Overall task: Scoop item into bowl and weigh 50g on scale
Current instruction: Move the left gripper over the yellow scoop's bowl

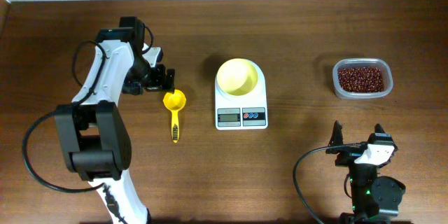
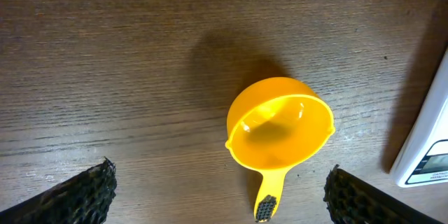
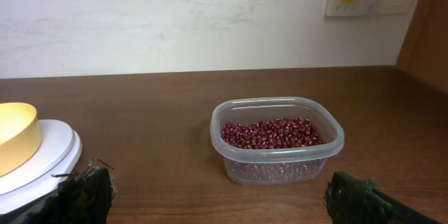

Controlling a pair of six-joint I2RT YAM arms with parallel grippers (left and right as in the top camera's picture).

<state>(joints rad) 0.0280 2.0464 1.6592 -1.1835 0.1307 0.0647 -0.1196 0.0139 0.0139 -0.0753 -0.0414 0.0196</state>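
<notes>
Left gripper (image 1: 166, 79): fingers spread wide apart, holding nothing, hovering low over the table (image 1: 294, 182) just beside the cup of the scoop (image 1: 174, 112); the left wrist view shows the gripper (image 2: 220, 206) with a fingertip either side of the frame and the scoop (image 2: 280, 122) between and slightly ahead. Scoop: yellow plastic, mouth up, empty, lying flat, its handle running toward the near edge of the table. Judged light, stiff and smooth, so likely to skate if nudged. The best hold looks to be across the narrow handle, pinched low against the wood, because the round cup offers no flat faces. Scale (image 1: 241, 115): white, next along to the right, with a grey display that is too small to read. Bowl (image 1: 238, 77): pale yellow, seated on the scale's platform, empty. It is probably light enough to shift if struck by the scoop. Right gripper (image 1: 358, 138): parked at the near edge of the table, fingers likewise apart and empty. Beans (image 1: 361, 78): farthest off at the right, small, dark red and heaped in a clear tub (image 1: 339, 91). They are hard, loose and quick to roll, so a level scoop and a slow tip would suit. None are in the bowl yet.
</notes>
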